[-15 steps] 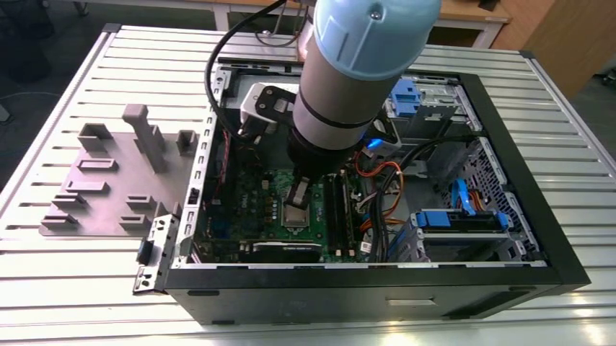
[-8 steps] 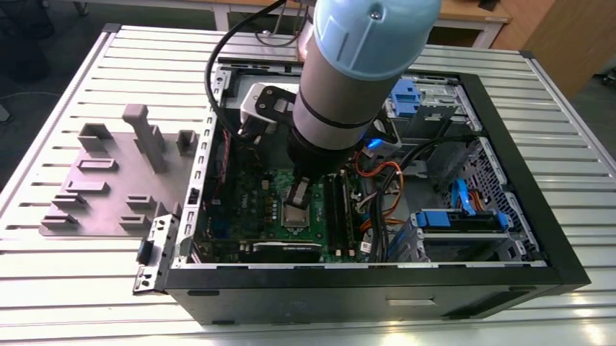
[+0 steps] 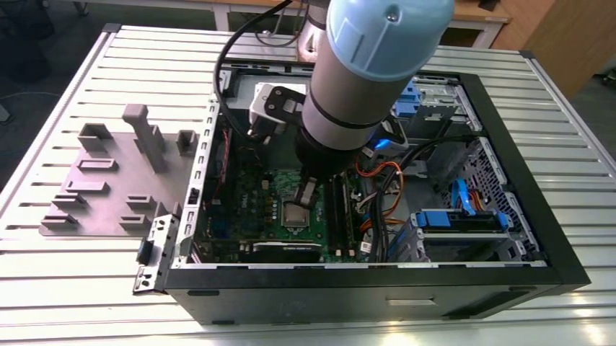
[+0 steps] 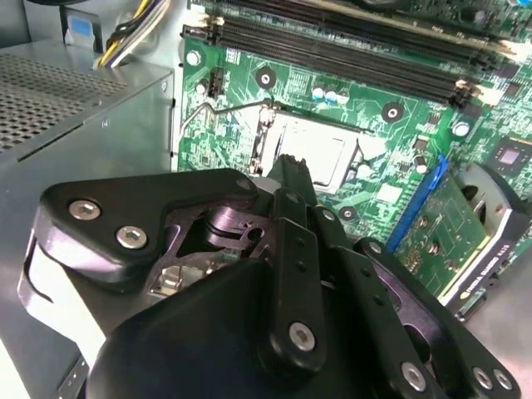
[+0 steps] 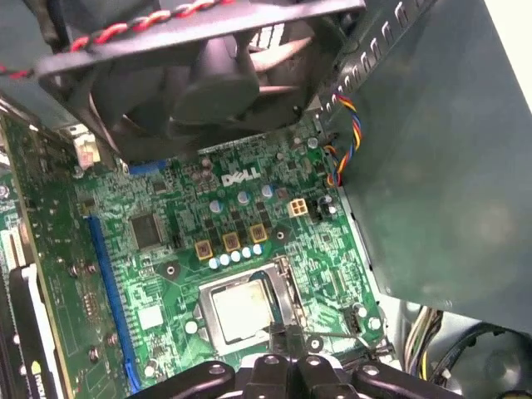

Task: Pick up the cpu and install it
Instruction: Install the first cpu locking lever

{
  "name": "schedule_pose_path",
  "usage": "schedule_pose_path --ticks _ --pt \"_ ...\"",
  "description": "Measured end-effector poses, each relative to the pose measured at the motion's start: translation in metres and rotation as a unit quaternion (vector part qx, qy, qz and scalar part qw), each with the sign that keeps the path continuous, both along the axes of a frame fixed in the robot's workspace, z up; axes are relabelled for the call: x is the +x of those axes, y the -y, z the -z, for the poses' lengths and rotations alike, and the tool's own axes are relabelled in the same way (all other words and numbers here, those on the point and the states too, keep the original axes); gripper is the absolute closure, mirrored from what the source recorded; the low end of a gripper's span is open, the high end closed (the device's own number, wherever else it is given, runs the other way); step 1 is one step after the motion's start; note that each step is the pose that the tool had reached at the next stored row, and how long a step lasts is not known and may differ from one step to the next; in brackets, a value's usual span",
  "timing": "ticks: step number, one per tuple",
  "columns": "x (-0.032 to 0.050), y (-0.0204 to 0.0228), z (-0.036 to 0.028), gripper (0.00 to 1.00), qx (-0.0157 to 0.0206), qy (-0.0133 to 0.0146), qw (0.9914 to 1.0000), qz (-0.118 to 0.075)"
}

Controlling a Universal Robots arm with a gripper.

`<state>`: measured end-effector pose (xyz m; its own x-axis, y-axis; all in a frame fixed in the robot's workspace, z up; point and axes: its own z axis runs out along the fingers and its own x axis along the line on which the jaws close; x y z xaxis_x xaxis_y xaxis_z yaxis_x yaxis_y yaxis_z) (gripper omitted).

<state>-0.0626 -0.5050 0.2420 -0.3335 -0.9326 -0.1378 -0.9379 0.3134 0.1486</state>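
Observation:
The cpu [image 5: 241, 309] is a small silvery square lying flat in the socket of the green motherboard [image 5: 166, 216], with the metal socket frame [image 5: 283, 283] around it. It also shows in the exterior view, cpu [image 3: 293, 213], and in the second wrist view, cpu [image 4: 314, 151]. My gripper [image 5: 291, 336] hangs just above one edge of the cpu, fingertips pressed together and shut, with nothing seen between them. Seen from outside, the gripper [image 3: 306, 194] reaches down into the open computer case [image 3: 539, 267].
A black fan [image 5: 208, 75] hangs over the board near the socket. A grey power supply box [image 4: 66, 108] stands beside it. Memory slots [image 4: 349, 50], an expansion card [image 4: 465, 216], loose cables [image 3: 385, 180] and a blue drive bracket [image 3: 462, 220] crowd the case. A grey fixture plate [image 3: 115, 180] lies outside.

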Motion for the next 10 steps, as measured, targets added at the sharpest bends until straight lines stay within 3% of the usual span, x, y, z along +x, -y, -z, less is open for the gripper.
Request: schedule_pose_path --ticks 4,10 --pt "0.0001 -0.0001 -0.0010 0.89 -0.0002 -0.0001 1.00000 0.000" --pt "0.0001 -0.0001 -0.0074 0.89 0.0001 0.0000 1.00000 0.000"
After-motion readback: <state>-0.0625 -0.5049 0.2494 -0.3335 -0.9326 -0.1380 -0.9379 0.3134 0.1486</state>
